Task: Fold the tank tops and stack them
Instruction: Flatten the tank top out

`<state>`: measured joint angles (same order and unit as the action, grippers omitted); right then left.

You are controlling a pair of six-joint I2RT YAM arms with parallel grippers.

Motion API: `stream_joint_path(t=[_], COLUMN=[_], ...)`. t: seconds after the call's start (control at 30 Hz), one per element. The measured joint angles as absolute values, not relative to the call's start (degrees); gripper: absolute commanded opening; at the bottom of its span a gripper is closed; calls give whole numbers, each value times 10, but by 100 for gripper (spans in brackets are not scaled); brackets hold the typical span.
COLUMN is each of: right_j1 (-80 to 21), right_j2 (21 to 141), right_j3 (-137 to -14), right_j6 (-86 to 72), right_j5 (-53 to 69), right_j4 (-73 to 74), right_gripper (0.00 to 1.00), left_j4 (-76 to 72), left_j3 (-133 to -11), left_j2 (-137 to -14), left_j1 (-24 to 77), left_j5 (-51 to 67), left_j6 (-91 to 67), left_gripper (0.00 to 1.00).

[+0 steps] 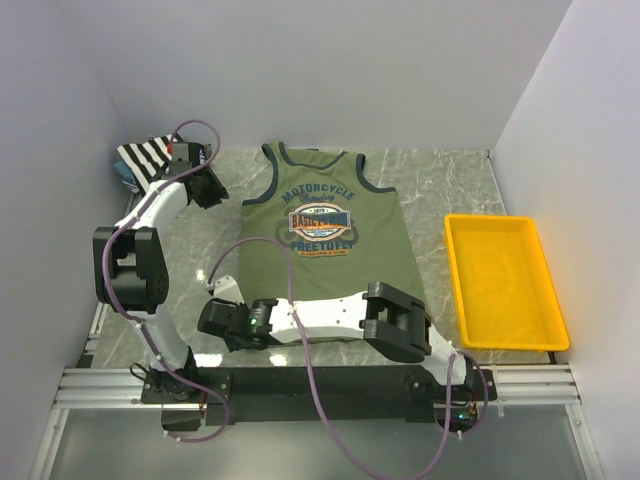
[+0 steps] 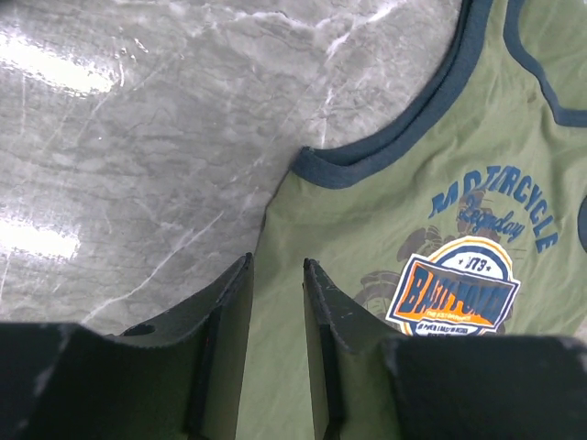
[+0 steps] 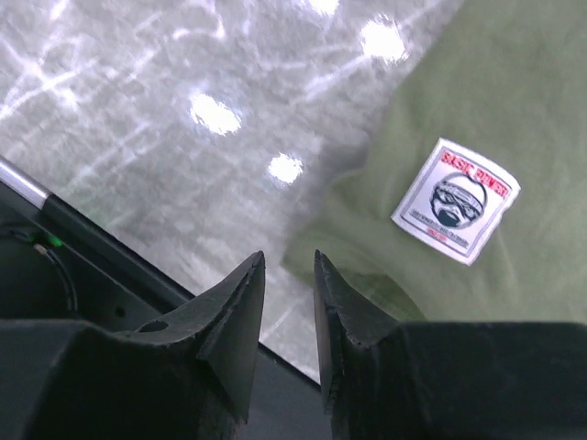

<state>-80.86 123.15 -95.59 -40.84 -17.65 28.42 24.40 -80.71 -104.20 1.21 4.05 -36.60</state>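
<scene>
Olive tank top [image 1: 330,260] lies flat mid-bench, neck twd far edge. L claw [image 2: 277,270] at its left side, R claw [image 3: 289,266] by near-left hem corner; both parted, nothing gripped. Striped top [image 1: 143,155]: far-left corner.

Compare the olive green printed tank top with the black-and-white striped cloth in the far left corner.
The olive green tank top lies spread flat; the black-and-white striped cloth sits folded, partly behind the left arm. The green one has a chest print; the striped one only stripes. Both are cloth.
</scene>
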Motion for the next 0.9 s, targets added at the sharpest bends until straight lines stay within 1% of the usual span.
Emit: stream_joint_path(t=[0.23,0.53,0.63,0.67,0.73,0.77,0.8,0.9], right_j1=[-809,-811,-813,-814,-814,-814,-814,-815], right_j2=[1267,1284,1284,1284,1285,1285,1285,1282], right_j3=[-996,-1001,-1001,-1001,-1002,-1002,-1003,-1002], right_j6=[-410,-426,-428,-428,-429,-429,-426,-420], right_j5=[-181,-197,-199,-199,-198,-198,-196,-182], right_j4=[294,333,336,338,340,341,341,336], right_gripper=[35,35,30,23,15,4,0,0], left_j4=[244,242,242,242,242,242,241,237], left_j3=[-807,-807,-807,-807,-807,-807,-807,-807], left_j2=[-1042,-1042,-1042,-1042,-1042,-1042,-1042,-1042], left_j1=[9,4,4,4,4,4,4,4], left_j5=[54,65,69,69,71,73,74,78], left_j6=[-364,-360,-360,-360,-360,-360,-360,-360], left_gripper=[33,34,33,34,34,34,34,35])
